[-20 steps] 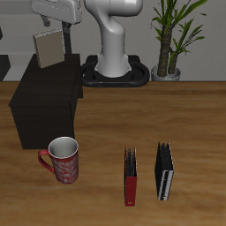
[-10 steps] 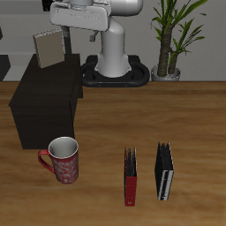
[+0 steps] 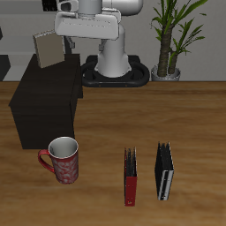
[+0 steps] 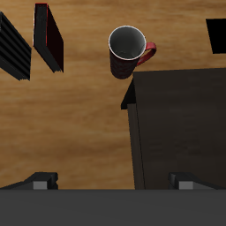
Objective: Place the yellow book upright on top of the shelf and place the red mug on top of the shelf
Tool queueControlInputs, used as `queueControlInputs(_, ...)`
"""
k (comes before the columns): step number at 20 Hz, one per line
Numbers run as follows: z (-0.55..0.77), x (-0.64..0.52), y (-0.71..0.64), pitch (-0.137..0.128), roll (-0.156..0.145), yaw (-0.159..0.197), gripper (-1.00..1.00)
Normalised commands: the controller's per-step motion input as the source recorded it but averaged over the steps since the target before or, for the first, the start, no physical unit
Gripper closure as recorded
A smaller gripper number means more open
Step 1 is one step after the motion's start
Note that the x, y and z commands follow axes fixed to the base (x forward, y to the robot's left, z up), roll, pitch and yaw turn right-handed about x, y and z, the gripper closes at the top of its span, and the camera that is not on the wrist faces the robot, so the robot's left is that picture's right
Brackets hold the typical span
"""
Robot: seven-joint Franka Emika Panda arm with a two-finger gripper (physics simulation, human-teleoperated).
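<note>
Pincer (image 3: 72,47) hangs high above the back of the shelf (image 3: 48,101), its two fingers spread apart with nothing between them; in the wrist view only the finger roots show, well apart. Over the last second the arm has swung away from the yellow book (image 3: 48,48) and moved across toward the robot's base, leaving the book behind. The book now stands upright on top of the shelf at its far back edge, free of the pincer, so the first half of the task looks complete.

That leaves the red mug (image 3: 62,160). It stands upright on the worktop (image 3: 177,115) just in front of the shelf, near the shelf's front corner, mouth up, with its handle pointing away from the red book (image 3: 131,177). It has not moved. The likely next step is to come down over it for a grasp.

A black book with white stripes (image 3: 164,173) stands beside the red book, farther from the shelf. A potted plant (image 3: 172,40) stands behind the worktop, well away from the shelf.

Hard to make out: the fingertips are small and dark against the arm in the exterior view. In the wrist view the yellow book is out of frame, and the striped book is cut off by the edge.
</note>
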Motion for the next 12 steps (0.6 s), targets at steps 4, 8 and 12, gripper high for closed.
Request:
queueControlInputs(4, -0.18, 0.77, 0.07, 0.041, -0.031, 0.113, -1.0)
queueControlInputs(8, -0.03, 0.59, 0.06, 0.002, 0.015, 0.093, -1.0)
queueControlInputs(12, -0.08, 0.54, 0.06, 0.052, 0.037, -0.008, -1.0)
